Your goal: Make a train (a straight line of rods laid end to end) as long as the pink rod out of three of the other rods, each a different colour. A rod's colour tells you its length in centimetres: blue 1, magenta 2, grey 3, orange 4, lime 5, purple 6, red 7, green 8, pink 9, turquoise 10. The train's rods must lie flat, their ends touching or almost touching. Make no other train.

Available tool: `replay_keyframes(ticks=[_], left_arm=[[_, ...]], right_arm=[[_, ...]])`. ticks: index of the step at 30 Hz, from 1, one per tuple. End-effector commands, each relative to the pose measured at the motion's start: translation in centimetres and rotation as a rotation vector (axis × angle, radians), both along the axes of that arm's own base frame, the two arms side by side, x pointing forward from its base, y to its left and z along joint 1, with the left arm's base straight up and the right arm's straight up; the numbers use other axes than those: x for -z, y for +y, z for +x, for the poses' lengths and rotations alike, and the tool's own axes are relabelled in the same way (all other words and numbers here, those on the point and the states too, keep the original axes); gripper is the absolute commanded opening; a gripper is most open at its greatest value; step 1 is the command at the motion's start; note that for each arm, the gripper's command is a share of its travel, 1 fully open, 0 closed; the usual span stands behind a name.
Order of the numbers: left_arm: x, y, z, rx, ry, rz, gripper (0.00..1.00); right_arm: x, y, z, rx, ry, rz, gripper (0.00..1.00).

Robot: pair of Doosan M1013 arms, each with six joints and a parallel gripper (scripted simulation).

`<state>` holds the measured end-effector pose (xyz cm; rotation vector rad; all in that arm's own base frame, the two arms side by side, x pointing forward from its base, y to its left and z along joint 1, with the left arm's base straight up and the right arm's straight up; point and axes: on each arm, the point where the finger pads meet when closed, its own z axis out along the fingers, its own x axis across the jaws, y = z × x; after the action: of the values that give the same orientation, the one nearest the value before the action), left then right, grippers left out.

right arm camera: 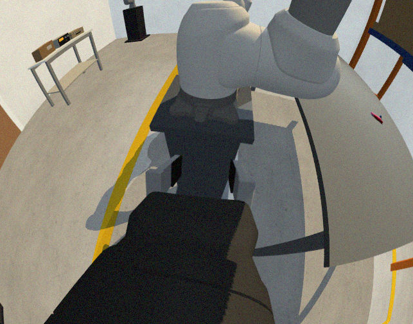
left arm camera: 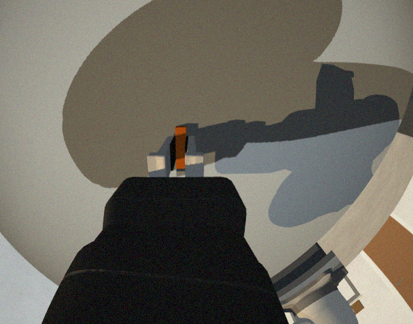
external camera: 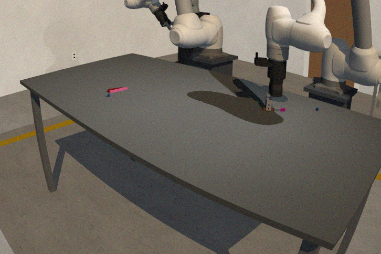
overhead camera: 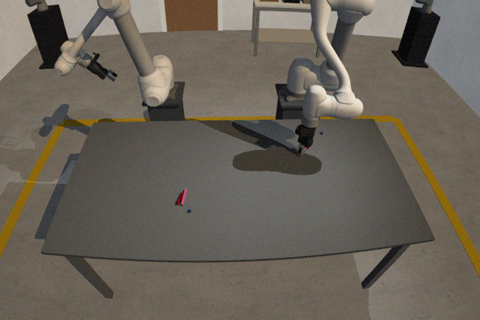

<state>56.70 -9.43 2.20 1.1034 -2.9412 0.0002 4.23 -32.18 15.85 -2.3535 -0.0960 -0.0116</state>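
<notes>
The left jaws grip the orange rod, seemingly at table level; the right jaws are released.

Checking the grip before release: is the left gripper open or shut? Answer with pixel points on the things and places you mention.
Shut on the orange rod (external camera: 264, 109) (left arm camera: 180, 144): the left gripper's fingers flank it closely.
</notes>
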Motion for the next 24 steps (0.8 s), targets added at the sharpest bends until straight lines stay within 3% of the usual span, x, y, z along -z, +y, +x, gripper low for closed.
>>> replay_keyframes(ticks=[1, 24], left_arm=[[-0.06, 0.00, 0.05, 0.000, -0.001, 0.000, 0.24], [-0.06, 0.21, -0.14, 0.000, -0.001, 0.000, 0.24]], right_arm=[[-0.03, -0.02, 0.01, 0.000, 0.000, -0.001, 1.00], [-0.03, -0.02, 0.01, 0.000, 0.000, -0.001, 1.00]])
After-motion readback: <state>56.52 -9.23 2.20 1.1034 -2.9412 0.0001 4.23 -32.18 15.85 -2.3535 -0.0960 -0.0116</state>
